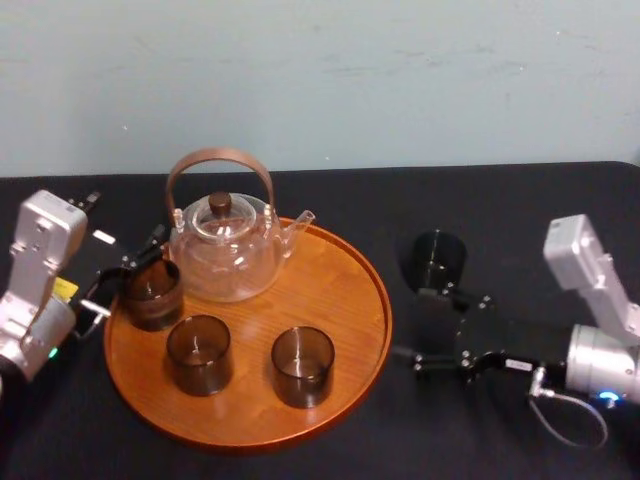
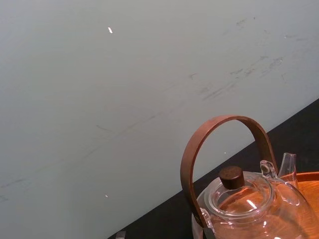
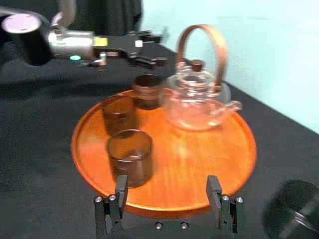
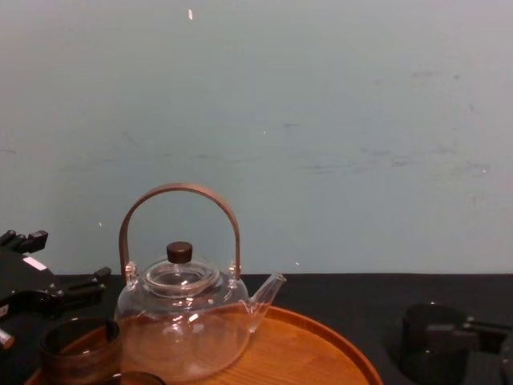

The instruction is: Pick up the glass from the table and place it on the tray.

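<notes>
One smoky glass point(image 1: 438, 260) stands on the black table to the right of the round wooden tray point(image 1: 345, 300); it is also at the edge of the right wrist view point(image 3: 299, 211) and low right in the chest view point(image 4: 429, 341). My right gripper point(image 1: 415, 322) lies just in front of that glass, open and empty, its jaws facing the tray point(image 3: 199, 159). Three more glasses stand on the tray: back left point(image 1: 152, 293), front left point(image 1: 199, 353) and front middle point(image 1: 302, 366). My left gripper point(image 1: 120, 280) is open at the tray's left rim, beside the back-left glass point(image 3: 147, 89).
A clear glass teapot point(image 1: 225, 250) with an arched wooden handle stands at the back of the tray, also in the left wrist view point(image 2: 244, 199) and chest view point(image 4: 180, 321). A pale wall closes off the table's far edge. Bare black tablecloth lies right of the tray.
</notes>
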